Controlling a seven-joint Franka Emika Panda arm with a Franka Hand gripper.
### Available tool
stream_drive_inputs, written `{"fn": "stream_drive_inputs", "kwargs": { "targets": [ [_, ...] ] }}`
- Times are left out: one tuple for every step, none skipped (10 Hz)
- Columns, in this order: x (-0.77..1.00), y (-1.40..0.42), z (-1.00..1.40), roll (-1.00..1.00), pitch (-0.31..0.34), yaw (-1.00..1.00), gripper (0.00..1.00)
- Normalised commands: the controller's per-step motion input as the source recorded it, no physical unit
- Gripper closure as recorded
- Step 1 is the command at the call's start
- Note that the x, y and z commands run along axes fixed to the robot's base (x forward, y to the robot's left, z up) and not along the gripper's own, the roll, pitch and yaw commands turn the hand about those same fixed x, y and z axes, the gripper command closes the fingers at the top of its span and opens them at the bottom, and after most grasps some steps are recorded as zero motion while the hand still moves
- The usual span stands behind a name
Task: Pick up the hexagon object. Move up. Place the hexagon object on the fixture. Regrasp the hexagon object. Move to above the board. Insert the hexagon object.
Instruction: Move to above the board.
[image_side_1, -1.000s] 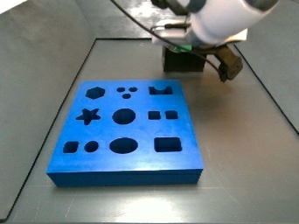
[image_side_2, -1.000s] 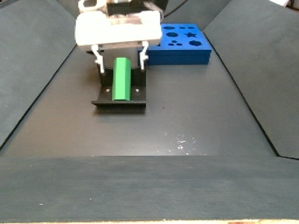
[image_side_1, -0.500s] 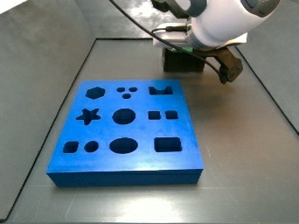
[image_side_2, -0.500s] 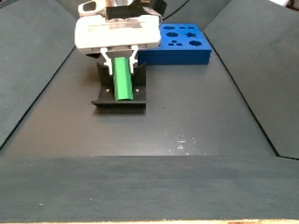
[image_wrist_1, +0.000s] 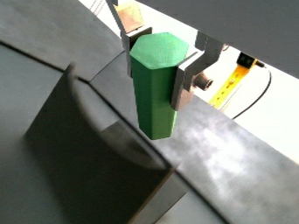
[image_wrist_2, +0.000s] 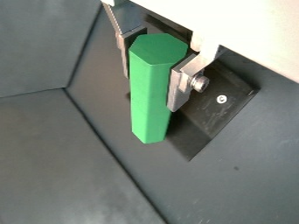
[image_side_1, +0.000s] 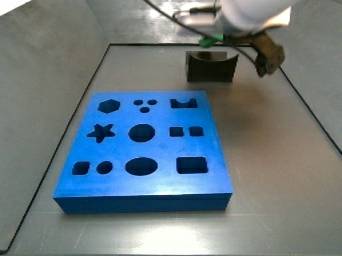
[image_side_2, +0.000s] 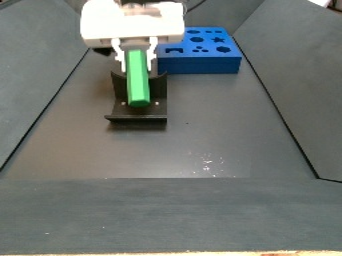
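Observation:
The hexagon object (image_side_2: 136, 80), a bright green prism, hangs lengthwise from my gripper (image_side_2: 136, 56), which is shut on it. In both wrist views the silver fingers (image_wrist_1: 186, 77) (image_wrist_2: 177, 84) press flat on opposite sides of the hexagon object (image_wrist_1: 155, 87) (image_wrist_2: 149, 87) near its upper end. Its lower end hangs just over the dark fixture (image_side_2: 136, 112). In a side view the fixture (image_side_1: 211, 68) stands below the gripper (image_side_1: 235, 42). The blue board (image_side_1: 144, 150) (image_side_2: 203, 50) with its shaped holes lies apart from the fixture.
Dark sloping walls (image_side_2: 40, 90) run along both sides of the black floor. The fixture's base plate (image_wrist_2: 219, 112) shows beneath the held piece in a wrist view. A yellow strip (image_wrist_1: 229, 80) lies beyond the wall.
The gripper has risen from the fixture with the hexagon object in it. The piece lay in the fixture's notch before and now hangs above it.

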Motion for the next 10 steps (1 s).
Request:
{"fn": "stream_drive_inputs", "kwargs": {
  "targets": [
    [-0.09, 0.07, 1.00, -0.02, -0.116, -0.09, 1.00],
    [-0.09, 0.07, 1.00, -0.05, -0.073, -0.12, 1.00],
    [-0.09, 0.07, 1.00, -0.07, -0.042, -0.13, 1.00],
    [-0.09, 0.07, 1.00, -0.09, -0.008, -0.13, 1.00],
    [-0.10, 0.07, 1.00, -0.10, 0.008, -0.12, 1.00],
    [-0.10, 0.06, 1.00, -0.12, 0.026, -0.10, 1.00],
    [-0.10, 0.06, 1.00, -0.12, 0.033, -0.08, 1.00],
    [-0.10, 0.06, 1.00, -0.12, 0.036, -0.06, 1.00],
    [-0.10, 0.06, 1.00, -0.12, 0.040, -0.04, 1.00],
    [-0.10, 0.06, 1.00, -0.11, 0.035, -0.03, 1.00]
  ]
}}
